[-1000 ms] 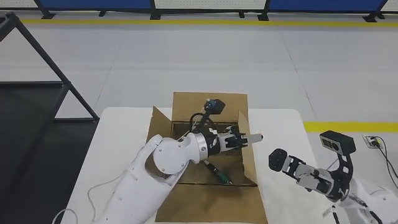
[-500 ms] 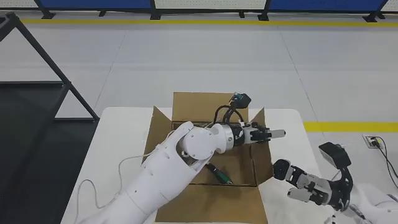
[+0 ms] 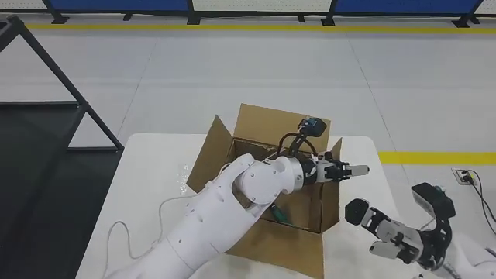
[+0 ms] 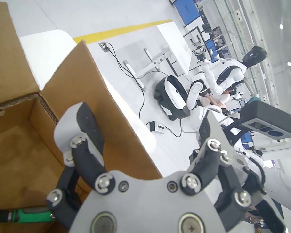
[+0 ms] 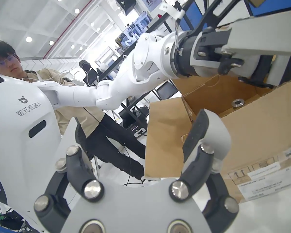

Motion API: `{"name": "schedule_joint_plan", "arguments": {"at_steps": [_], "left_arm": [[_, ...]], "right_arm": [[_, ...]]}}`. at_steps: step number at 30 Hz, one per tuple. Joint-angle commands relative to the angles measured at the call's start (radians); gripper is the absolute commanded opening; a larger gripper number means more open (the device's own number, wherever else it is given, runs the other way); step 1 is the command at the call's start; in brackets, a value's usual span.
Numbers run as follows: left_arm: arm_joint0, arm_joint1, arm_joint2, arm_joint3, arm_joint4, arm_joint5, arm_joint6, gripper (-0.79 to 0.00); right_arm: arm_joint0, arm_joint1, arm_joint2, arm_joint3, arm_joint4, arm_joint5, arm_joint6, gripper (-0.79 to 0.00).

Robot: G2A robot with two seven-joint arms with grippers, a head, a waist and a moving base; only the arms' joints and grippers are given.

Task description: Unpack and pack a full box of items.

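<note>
White bench (image 3: 147, 178) carrying one open cardboard box (image 3: 271, 124), set askew to the bench edges, toward the right side.

Illegible label (image 5: 266, 189) on box (image 5: 257, 134) side

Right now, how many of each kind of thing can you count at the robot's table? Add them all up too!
Cardboard box: 1
Green-handled tool, lying inside the box: 1
End effectors: 2, the left end effector and the right end effector, both open
Total: 4
</note>
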Motion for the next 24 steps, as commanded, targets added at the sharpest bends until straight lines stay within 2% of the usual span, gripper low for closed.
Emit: {"name": "schedule_joint_plan", "arguments": {"at_steps": [1, 6, 11, 15, 24], "left_arm": [[0.014, 0.003, -0.010, -0.012, 0.010, -0.002, -0.001, 0.000], [0.045, 0.007, -0.026, -0.047, 0.034, 0.008, -0.008, 0.000], [0.063, 0.007, -0.041, -0.068, 0.051, 0.014, -0.018, 0.000], [0.070, 0.006, -0.054, -0.079, 0.055, 0.018, -0.025, 0.000], [0.081, 0.000, -0.075, -0.087, 0.057, 0.008, -0.044, 0.000]], "right_arm": [[-0.019, 0.005, 0.013, -0.013, 0.018, -0.025, -0.025, 0.000], [-0.030, 0.020, -0.004, -0.053, 0.023, -0.036, -0.036, 0.000], [-0.002, 0.029, -0.037, -0.075, -0.021, 0.003, 0.002, 0.000], [0.014, 0.028, -0.040, -0.093, -0.105, 0.056, 0.006, 0.000], [-0.029, 0.022, -0.015, -0.209, -0.346, 0.179, -0.089, 0.000]]}}
